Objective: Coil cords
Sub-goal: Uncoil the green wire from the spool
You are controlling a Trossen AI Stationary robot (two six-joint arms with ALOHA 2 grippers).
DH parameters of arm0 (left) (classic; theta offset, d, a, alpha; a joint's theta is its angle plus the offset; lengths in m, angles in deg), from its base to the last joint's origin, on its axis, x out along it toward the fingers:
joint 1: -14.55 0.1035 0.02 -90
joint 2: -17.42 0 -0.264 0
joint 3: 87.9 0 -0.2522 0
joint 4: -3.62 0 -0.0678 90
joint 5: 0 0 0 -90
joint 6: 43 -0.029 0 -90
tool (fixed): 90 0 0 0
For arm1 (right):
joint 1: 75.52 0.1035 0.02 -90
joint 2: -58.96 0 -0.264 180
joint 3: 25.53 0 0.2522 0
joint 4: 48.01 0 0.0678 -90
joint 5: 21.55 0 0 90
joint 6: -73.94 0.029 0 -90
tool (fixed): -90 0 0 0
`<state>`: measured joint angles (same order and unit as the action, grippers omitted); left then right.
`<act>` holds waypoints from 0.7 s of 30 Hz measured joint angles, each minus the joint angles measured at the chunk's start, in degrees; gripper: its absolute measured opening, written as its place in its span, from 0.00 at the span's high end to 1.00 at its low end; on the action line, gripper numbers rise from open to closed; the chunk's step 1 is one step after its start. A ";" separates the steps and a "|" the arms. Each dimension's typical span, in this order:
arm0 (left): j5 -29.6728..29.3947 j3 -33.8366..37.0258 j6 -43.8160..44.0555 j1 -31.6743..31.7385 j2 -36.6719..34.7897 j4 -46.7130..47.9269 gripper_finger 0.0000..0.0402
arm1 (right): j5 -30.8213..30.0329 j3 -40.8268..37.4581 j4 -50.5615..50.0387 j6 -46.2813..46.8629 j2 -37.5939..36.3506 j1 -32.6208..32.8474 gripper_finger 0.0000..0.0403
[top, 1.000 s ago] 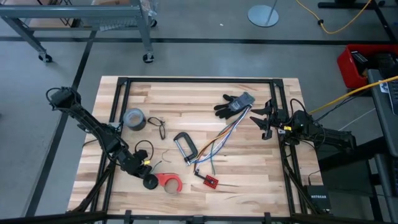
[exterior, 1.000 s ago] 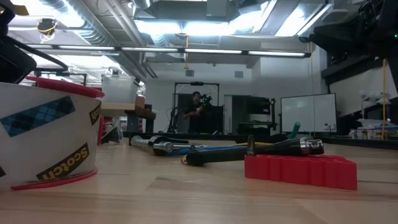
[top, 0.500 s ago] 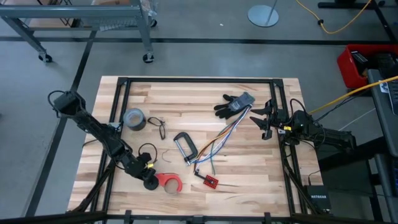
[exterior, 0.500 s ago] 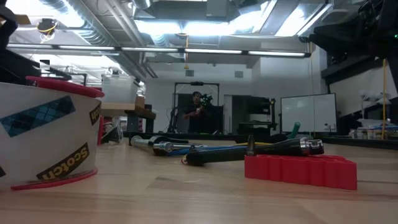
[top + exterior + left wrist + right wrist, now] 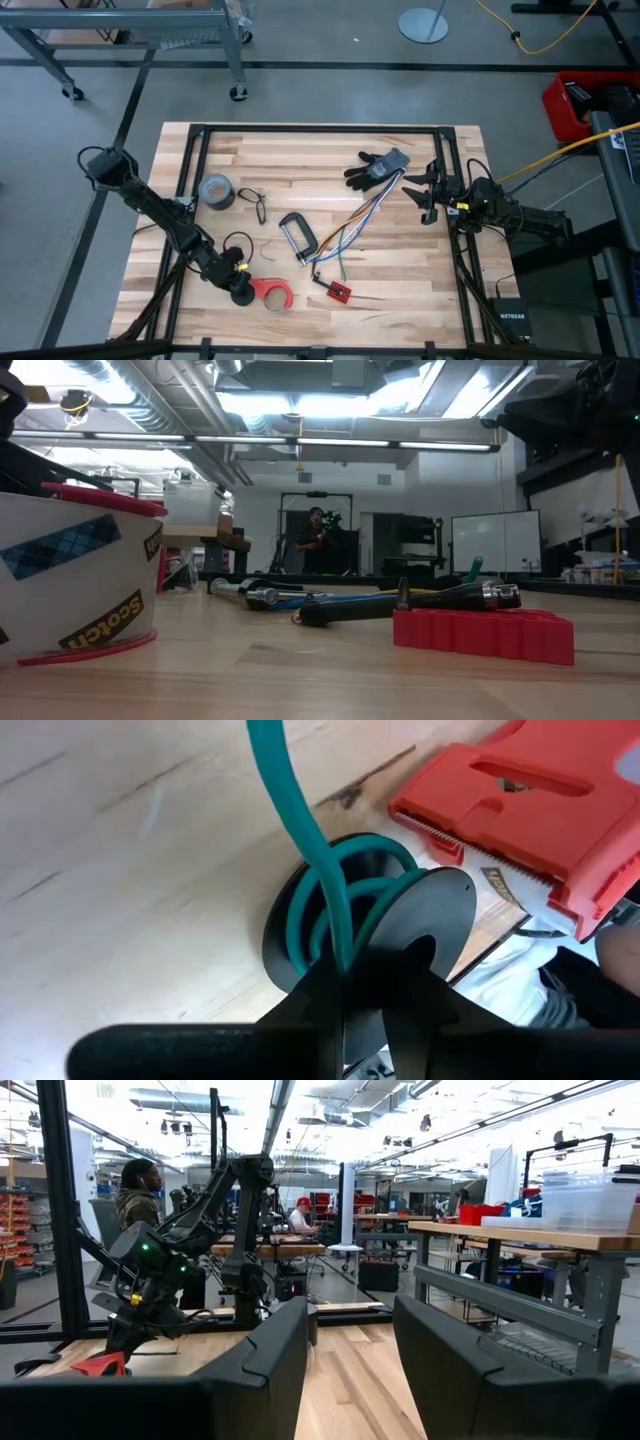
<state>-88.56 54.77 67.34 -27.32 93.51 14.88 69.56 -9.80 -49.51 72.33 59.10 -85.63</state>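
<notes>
High: left pincer [image 5: 236, 283] low at near-left of wood-plank counter [image 5: 300, 160], by red tape dispenser [image 5: 270, 292]; right pincer [image 5: 425, 192] idle, far right.
Left wrist: fingers pinched on green cord [image 5: 335, 905]; coil on counter.
Right wrist: pincer part open; workshop benches behind.

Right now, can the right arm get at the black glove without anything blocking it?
Probably yes. The right tool hangs open at the table's right edge, and the black glove lies close beside it on bare wood, with nothing between them.
</notes>
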 joint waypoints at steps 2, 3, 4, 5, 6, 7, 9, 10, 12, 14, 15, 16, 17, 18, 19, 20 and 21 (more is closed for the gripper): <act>-2.44 0.00 -1.01 -0.04 0.02 0.06 0.92 | 0.00 -0.01 0.04 0.00 -0.01 0.00 0.61; -3.82 0.00 -1.34 -0.04 0.02 0.13 0.92 | 0.00 0.01 0.06 0.00 0.01 -0.01 0.61; -5.56 0.00 -1.64 -0.02 0.02 0.15 0.92 | 0.00 -0.01 0.06 0.02 0.01 0.01 0.61; -7.59 0.02 -2.07 0.00 0.02 0.07 0.92 | 0.00 0.01 0.06 0.18 0.00 0.00 0.61; -9.53 0.03 -2.64 0.00 -0.06 0.05 0.92 | 0.00 -0.01 0.08 0.89 0.01 -0.01 0.61; -11.18 0.07 -3.12 0.02 -0.20 0.12 0.92 | 0.00 0.01 0.08 1.61 -0.01 0.00 0.61; -14.06 0.11 -4.52 0.02 -0.90 0.72 0.92 | 0.00 0.00 0.06 3.25 -0.01 0.00 0.61; -14.75 0.17 -5.21 0.04 -1.51 1.18 0.92 | 0.00 -0.01 0.06 4.11 0.01 -0.01 0.61; -15.26 0.24 -5.88 0.04 -3.07 2.91 0.92 | 0.00 0.01 0.06 4.35 0.01 0.01 0.61; -15.40 0.23 -5.62 0.04 -5.16 5.78 0.92 | 0.00 -0.01 0.08 4.33 0.00 0.01 0.61; -15.44 0.22 -5.38 0.04 -6.32 7.81 0.92 | 0.00 -0.01 0.09 4.33 0.00 0.01 0.61; -15.63 0.22 -5.30 0.04 -7.48 10.05 0.92 | 0.00 -0.01 0.10 4.33 0.00 0.01 0.61; -16.09 0.22 -5.25 0.04 -8.69 12.21 0.92 | 0.00 -0.01 0.08 4.33 0.01 -0.01 0.61; -16.96 0.22 -5.13 0.04 -10.01 14.20 0.92 | 0.00 -0.01 0.08 4.33 -0.01 -0.01 0.61; -18.19 0.22 -4.83 0.04 -11.41 15.91 0.92 | 0.00 -0.01 0.08 4.33 -0.01 0.01 0.61; -19.89 0.22 -4.81 0.04 -12.85 17.35 0.92 | 0.00 0.00 0.06 4.33 0.00 0.00 0.61; -22.13 0.22 -5.09 0.04 -14.09 18.49 0.92 | 0.00 -0.01 -0.05 4.42 -0.01 -0.01 0.61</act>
<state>-110.69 54.99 62.26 -27.28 79.42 33.37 69.56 -9.81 -49.56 76.75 59.08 -85.65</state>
